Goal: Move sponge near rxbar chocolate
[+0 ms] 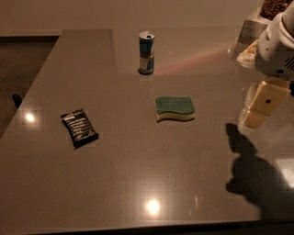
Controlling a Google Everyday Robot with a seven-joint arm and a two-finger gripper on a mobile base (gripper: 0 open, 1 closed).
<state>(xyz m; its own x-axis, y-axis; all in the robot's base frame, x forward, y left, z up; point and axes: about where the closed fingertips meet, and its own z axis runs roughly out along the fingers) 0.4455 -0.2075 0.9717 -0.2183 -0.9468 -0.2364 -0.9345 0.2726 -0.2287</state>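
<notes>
The sponge (174,108), dark green on top with a pale yellow body, lies flat near the middle of the grey table (138,183). The rxbar chocolate (79,127), a black wrapper with white print, lies flat at the left, well apart from the sponge. My gripper (258,104) hangs at the right edge of the view, above the table and to the right of the sponge, not touching it. It holds nothing that I can see. Its shadow falls on the table below it.
A blue-and-silver drink can (146,52) stands upright behind the sponge. A container with dark contents (274,8) and pale objects sit at the far right corner. The table's left edge runs along a dark floor (23,64).
</notes>
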